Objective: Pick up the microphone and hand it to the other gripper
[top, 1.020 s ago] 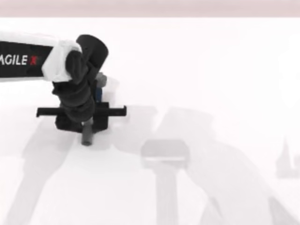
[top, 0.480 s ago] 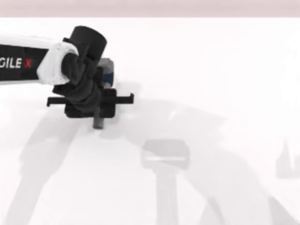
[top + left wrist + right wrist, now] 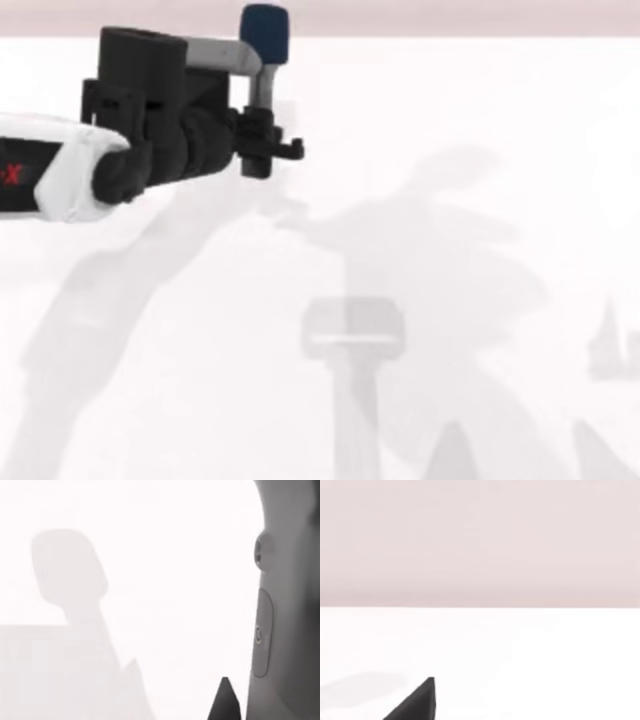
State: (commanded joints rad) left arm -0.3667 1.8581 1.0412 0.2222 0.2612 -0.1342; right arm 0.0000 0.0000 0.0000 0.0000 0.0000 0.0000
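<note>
The microphone (image 3: 264, 45) has a navy-blue head and a grey handle. It hangs above the table at the far left of the top view, head toward the far edge. My left gripper (image 3: 263, 138) is shut on the lower handle, its wrist turned sideways. In the left wrist view the grey handle (image 3: 287, 605) fills one side, with one dark fingertip (image 3: 226, 702) beside it. My right arm is out of the top view. Only one of its dark fingertips (image 3: 417, 705) shows in the right wrist view.
The white table (image 3: 480, 150) carries only grey shadows of the arms, across its middle and near side. A pale pink wall (image 3: 450, 15) runs along the table's far edge.
My left gripper has risen off the table with the microphone and moved toward the far edge. Its wrist has swung round, so the blue head now sticks out beyond the arm.
</note>
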